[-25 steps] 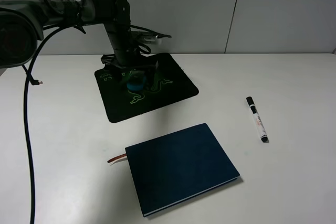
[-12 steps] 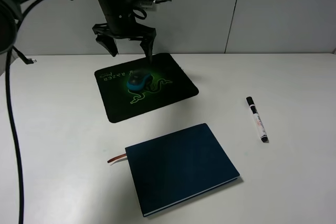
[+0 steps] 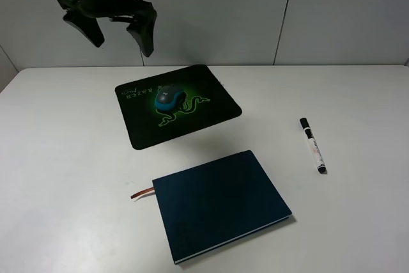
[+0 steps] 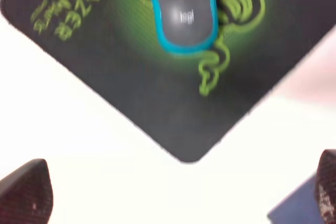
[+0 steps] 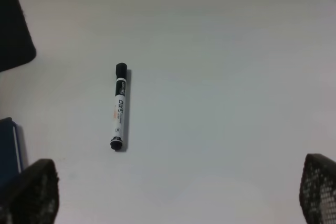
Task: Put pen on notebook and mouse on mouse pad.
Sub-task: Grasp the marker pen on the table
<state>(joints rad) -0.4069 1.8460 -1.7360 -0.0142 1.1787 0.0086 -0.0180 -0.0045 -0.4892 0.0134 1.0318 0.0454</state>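
Note:
The grey and teal mouse (image 3: pixel 167 98) (image 4: pixel 182 9) rests on the black mouse pad (image 3: pixel 144 133) (image 4: pixel 131 87), over its green snake logo. My left gripper (image 3: pixel 118 35) (image 4: pixel 176 195) hangs high above the pad's far left side, open and empty. The white pen (image 3: pixel 313 146) (image 5: pixel 119 107) with its black cap lies on the table to the right of the navy notebook (image 3: pixel 220 202) (image 5: pixel 7 148). My right gripper (image 5: pixel 173 195) is open above the table near the pen, holding nothing; it does not show in the exterior view.
A brown ribbon bookmark (image 3: pixel 142 192) sticks out from the notebook's left side. The white table (image 3: pixel 358 94) runs to a grey wall behind, and the notebook lies close to the table's front edge.
My left gripper has let go of the mouse on the pad, opened, and risen up and to the left. The mouse, pen and notebook have stayed where they were.

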